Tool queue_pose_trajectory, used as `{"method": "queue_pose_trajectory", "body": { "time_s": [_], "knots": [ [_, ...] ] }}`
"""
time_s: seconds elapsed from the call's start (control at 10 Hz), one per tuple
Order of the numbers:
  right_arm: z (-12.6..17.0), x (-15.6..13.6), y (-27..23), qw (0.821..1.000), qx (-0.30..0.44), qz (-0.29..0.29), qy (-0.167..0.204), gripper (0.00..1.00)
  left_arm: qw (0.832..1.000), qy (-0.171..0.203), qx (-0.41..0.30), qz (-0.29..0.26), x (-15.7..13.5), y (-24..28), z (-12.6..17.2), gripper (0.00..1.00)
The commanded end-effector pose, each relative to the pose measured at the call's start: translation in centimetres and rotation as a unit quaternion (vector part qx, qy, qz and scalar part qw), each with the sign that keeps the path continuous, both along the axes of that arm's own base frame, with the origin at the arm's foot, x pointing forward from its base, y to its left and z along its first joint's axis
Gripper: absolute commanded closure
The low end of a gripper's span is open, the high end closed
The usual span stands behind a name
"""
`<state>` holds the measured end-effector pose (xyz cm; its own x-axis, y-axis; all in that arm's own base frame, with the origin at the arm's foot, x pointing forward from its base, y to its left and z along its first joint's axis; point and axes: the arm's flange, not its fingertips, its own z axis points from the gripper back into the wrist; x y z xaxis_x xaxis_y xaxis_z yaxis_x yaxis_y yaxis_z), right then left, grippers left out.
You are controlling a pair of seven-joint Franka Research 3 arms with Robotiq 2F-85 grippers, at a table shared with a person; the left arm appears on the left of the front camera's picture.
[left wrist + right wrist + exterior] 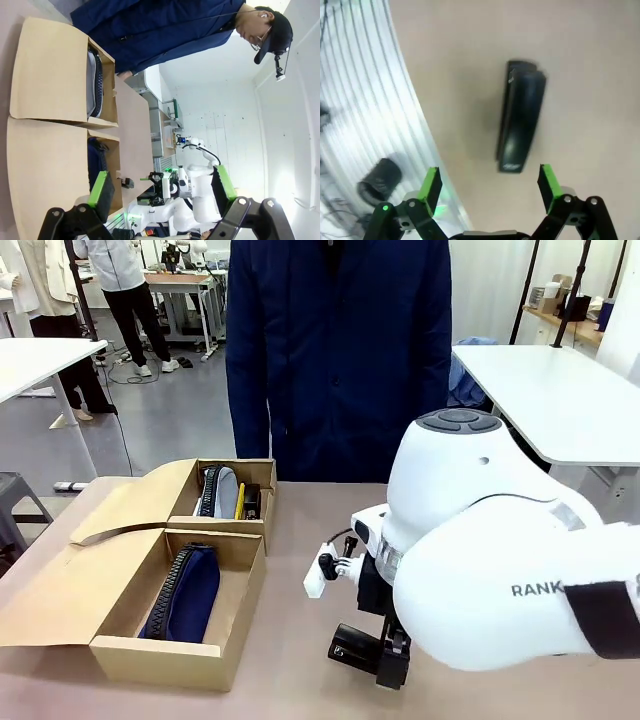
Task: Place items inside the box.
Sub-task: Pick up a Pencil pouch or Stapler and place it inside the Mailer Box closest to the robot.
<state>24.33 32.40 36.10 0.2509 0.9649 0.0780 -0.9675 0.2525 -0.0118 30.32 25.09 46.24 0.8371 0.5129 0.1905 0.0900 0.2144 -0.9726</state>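
Now | right gripper (487, 182) spread wide over black stapler (520, 117), apparently not touching | left gripper (161, 192) released

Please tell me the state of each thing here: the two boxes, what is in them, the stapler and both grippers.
near box: open, flap folded out.
far box: open.
navy pouch: lying inside the near box.
yellow knife: inside the far box.
black stapler: flat on the table, not held.
right gripper: open, over the stapler.
left gripper: open, holding nothing.
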Motion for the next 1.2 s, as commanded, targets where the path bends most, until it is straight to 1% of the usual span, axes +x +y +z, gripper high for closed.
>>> {"method": "queue_pose_trajectory", "body": {
  "time_s": [0.0, 0.2, 0.4, 0.6, 0.8, 0.9, 1.0, 1.1],
  "knots": [
    [-1.7, 1.6, -0.2, 0.999, 0.040, 0.029, -0.020, 0.00, 1.000, -0.010, 0.000, -0.003, -0.2, -0.1, 0.1, 0.00],
    [-2.4, 2.6, 0.1, 0.999, 0.037, 0.019, -0.009, 0.00, 1.000, -0.010, 0.000, -0.003, -0.2, -0.1, 0.1, 0.00],
    [-3.7, 3.6, 0.5, 0.999, 0.041, 0.011, 0.020, 0.00, 1.000, -0.010, 0.000, -0.003, -0.2, -0.1, 0.1, 0.00],
    [-5.1, 3.9, 1.4, 0.998, 0.039, 0.007, 0.041, 0.00, 1.000, -0.010, 0.000, -0.003, -0.2, -0.1, 0.1, 0.00],
    [-5.9, 3.9, 2.0, 0.998, 0.030, 0.001, 0.050, 0.00, 1.000, -0.010, 0.000, -0.003, -0.2, -0.1, 0.1, 0.00],
    [-5.8, 3.8, 1.8, 0.998, 0.026, 0.009, 0.047, 0.60, 1.000, -0.010, 0.000, -0.003, -0.2, -0.1, 0.1, 0.00],
    [-5.8, 3.7, 1.7, 0.999, 0.021, 0.008, 0.047, 0.60, 1.000, -0.010, 0.000, -0.003, -0.2, -0.1, 0.1, 0.00],
    [-5.7, 3.7, 1.8, 0.999, 0.019, 0.006, 0.046, 1.00, 1.000, -0.010, 0.000, -0.003, -0.2, -0.1, 0.1, 0.00]
  ]
}}
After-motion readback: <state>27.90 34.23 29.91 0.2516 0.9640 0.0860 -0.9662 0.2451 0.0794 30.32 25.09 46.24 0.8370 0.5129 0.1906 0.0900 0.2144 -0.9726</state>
